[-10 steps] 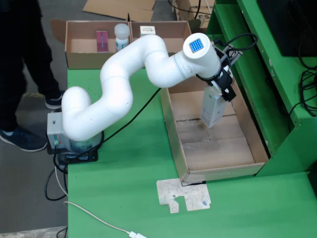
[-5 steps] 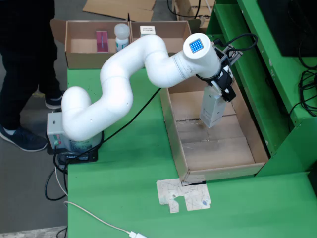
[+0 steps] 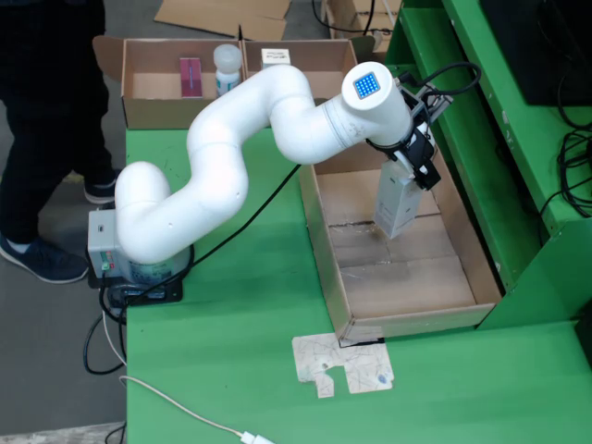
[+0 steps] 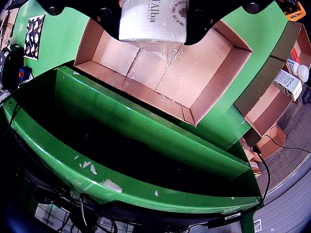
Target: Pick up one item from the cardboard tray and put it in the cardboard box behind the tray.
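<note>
I see the tool [image 3: 404,178] clamped on the white carton [image 3: 396,205], hanging inside the cardboard tray [image 3: 319,236]; bare floor lies below it, the tray walls well clear

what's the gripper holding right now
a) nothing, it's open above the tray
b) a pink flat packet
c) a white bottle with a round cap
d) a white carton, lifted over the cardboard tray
d: in the fixed view the gripper is clamped on the top of a white carton that hangs above the floor of the cardboard tray; the wrist view shows the same carton between the jaws, over the tray.
</note>
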